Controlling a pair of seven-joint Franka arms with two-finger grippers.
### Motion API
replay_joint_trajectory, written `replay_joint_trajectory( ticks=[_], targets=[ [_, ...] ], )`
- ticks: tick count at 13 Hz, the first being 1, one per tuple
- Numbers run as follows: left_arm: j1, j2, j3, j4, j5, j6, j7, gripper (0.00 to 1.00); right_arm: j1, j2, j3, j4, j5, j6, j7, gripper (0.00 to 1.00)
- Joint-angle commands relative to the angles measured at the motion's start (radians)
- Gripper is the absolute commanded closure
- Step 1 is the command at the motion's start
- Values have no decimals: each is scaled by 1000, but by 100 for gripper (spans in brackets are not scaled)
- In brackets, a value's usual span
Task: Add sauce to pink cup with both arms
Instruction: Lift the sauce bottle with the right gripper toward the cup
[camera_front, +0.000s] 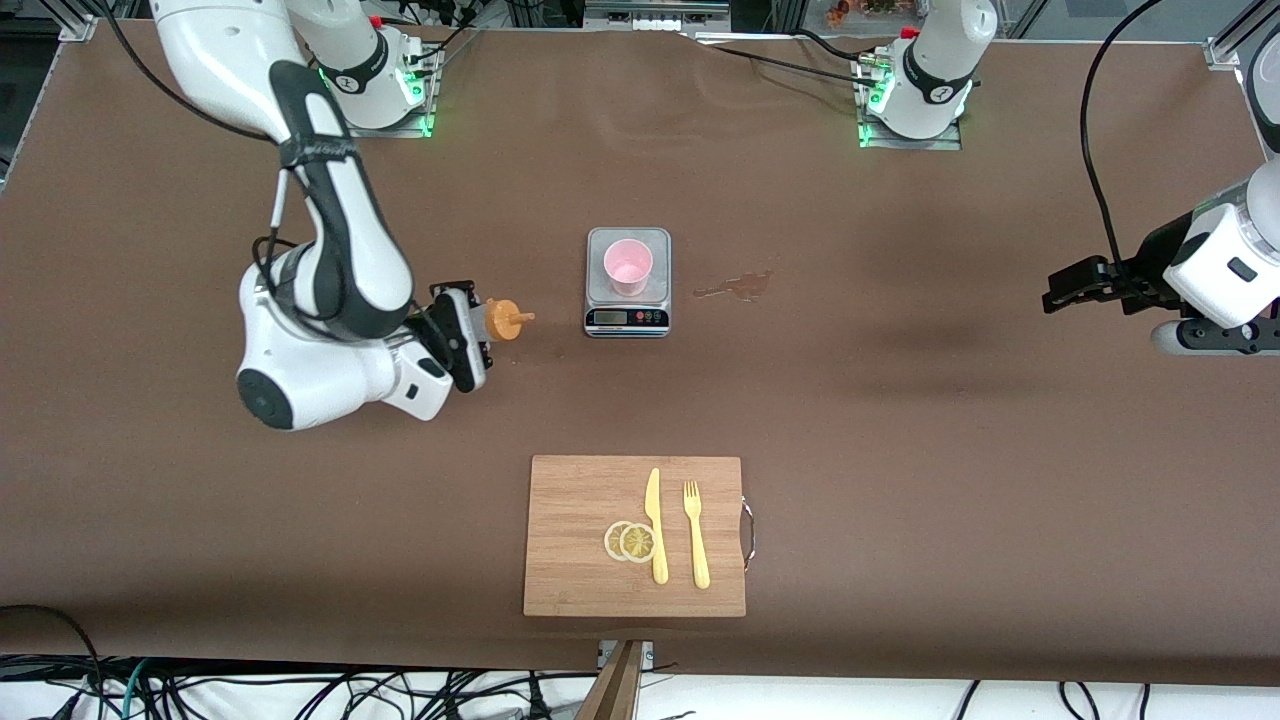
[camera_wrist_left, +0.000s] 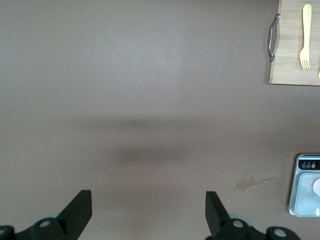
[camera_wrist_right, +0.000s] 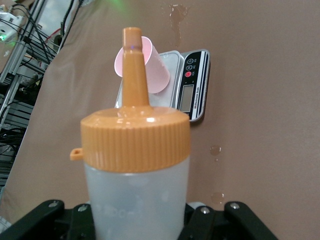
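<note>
Front view: right gripper (camera_front: 470, 335) clamped on sauce bottle (camera_front: 503, 320), nozzle aimed at pink cup (camera_front: 628, 266) on scale (camera_front: 627, 318), much nearer than left gripper (camera_front: 1060, 290), which waited w/ fingers apart.

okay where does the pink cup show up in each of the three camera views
Front view: the pink cup stands on the steel scale at the table's middle.
Left wrist view: only a sliver of it at the picture's edge, on the scale.
Right wrist view: partly hidden by the orange nozzle.
Shared landmark: the scale.
</note>
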Motion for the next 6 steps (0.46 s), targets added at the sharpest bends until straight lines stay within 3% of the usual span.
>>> replay_joint_trajectory(
  ticks=[1, 3, 6],
  targets=[
    [6, 15, -5, 32, 22, -22, 25, 0, 64, -43, -6, -11, -100, 8, 136, 89],
    [6, 15, -6, 32, 22, -22, 25, 0, 129, -69, -5, -14, -198, 32, 206, 89],
    [6, 18, -6, 32, 22, -22, 25, 0, 191, -72, -6, -42, -251, 75, 229, 89]
  ],
)
